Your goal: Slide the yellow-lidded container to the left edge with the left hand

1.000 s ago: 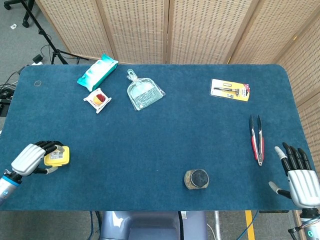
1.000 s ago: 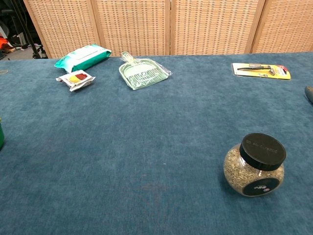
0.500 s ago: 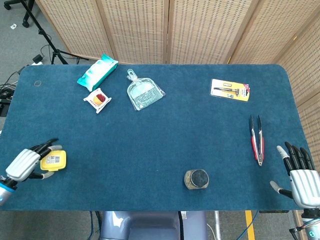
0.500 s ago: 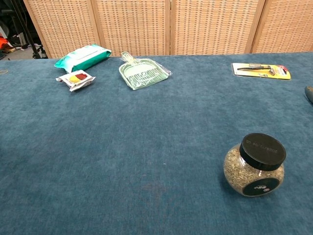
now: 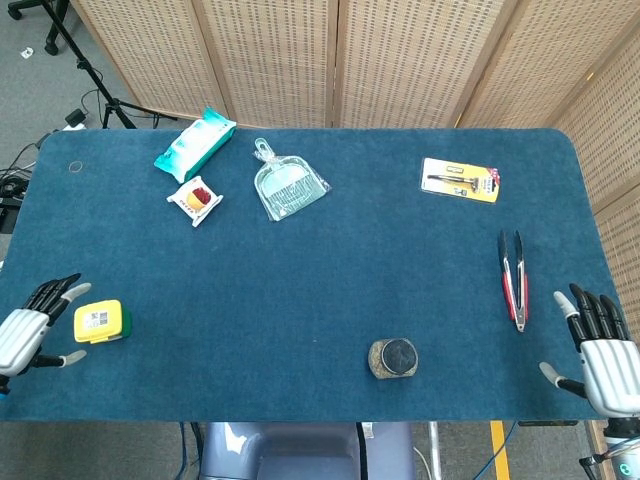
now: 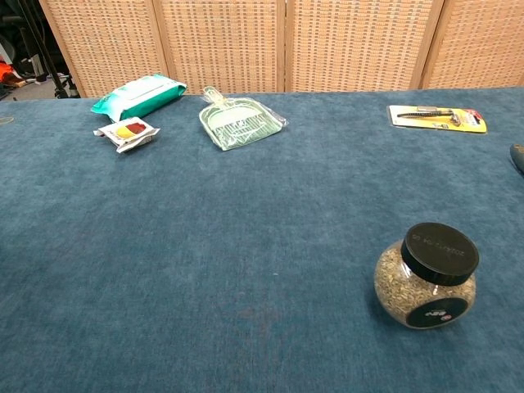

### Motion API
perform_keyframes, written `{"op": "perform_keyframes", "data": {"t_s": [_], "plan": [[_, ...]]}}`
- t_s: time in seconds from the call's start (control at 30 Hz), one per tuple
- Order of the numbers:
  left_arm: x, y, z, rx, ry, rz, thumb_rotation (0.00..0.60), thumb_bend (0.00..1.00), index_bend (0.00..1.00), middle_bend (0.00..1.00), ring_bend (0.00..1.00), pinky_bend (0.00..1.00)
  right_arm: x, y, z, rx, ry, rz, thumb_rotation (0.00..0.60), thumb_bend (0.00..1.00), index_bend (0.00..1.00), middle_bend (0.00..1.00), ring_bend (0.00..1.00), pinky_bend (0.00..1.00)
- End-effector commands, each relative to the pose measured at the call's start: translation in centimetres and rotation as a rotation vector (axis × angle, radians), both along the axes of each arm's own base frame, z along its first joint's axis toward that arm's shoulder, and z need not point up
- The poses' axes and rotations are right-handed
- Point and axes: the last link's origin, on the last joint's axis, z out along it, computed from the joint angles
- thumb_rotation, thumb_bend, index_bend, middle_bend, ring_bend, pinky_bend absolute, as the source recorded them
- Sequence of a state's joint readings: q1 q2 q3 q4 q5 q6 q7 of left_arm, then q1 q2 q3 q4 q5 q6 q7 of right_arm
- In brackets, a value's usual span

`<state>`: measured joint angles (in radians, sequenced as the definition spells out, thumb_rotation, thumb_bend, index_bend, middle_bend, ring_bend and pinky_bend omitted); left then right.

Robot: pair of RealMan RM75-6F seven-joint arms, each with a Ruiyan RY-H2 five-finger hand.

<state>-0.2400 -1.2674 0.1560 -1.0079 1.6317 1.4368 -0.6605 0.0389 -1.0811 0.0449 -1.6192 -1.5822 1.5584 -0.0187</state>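
Lying flat, long axis L-R: yellow-lidded container (image 5: 101, 321), beside empty spread-fingered left hand (image 5: 27, 331).

Blue-carpeted table (image 5: 330, 270) fills the head view. Far left corner: green wipes pack (image 5: 195, 143), a small red-and-yellow packet (image 5: 195, 198) just in front of it, a pale green dustpan (image 5: 287, 184) beside that. Far right, a carded razor (image 5: 460, 180). Right side, tongs (image 5: 513, 278). Near edge, centre-right, a black-lidded jar (image 5: 393, 358) lies on the carpet. Near the left edge sits the yellow-lidded container (image 5: 101, 321).
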Motion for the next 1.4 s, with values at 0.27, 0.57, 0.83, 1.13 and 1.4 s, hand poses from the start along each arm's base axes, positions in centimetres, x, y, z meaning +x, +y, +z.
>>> {"op": "perform_keyframes", "data": {"t_s": [0.27, 0.57, 0.83, 1.13, 1.4], "plan": [[0.8, -0.8, -2.3, 0.06, -0.044, 0.245, 0.6, 0.04, 0.0, 0.0, 0.0, 0.07, -0.1, -0.1, 0.2, 0.01, -0.014, 0.0, 0.6, 0.0, 0.04, 0.0, 0.0, 0.0], [1.6, 0.5, -4.2, 0.092, -0.02, 0.248, 0.6, 0.06, 0.24, 0.12, 0.17, 0.23, -0.2, -0.2, 0.4, 0.005, -0.021, -0.003, 0.6, 0.0, 0.04, 0.0, 0.0, 0.0], [2.3, 0.9, -5.1, 0.115, -0.017, 0.214, 0.6, 0.17, 0.49, 0.31, 0.38, 0.42, -0.2, -0.3, 0.3, 0.013, -0.023, -0.007, 0.6, 0.0, 0.04, 0.0, 0.0, 0.0], [2.1, 1.2, -5.0, 0.12, -0.04, 0.247, 0.6, 0.45, 0.64, 0.41, 0.49, 0.5, -0.3, -0.4, 0.1, 0.021, -0.022, -0.012, 0.6, 0.0, 0.04, 0.0, 0.0, 0.0], [3.3, 2.0, -2.4, -0.119, -0.073, 0.161, 0.6, 0.49, 0.64, 0.41, 0.5, 0.5, -0.4, -0.4, 0.0, 0.025, -0.019, -0.014, 0.6, 0.0, 0.04, 0.0, 0.0, 0.0]]}}
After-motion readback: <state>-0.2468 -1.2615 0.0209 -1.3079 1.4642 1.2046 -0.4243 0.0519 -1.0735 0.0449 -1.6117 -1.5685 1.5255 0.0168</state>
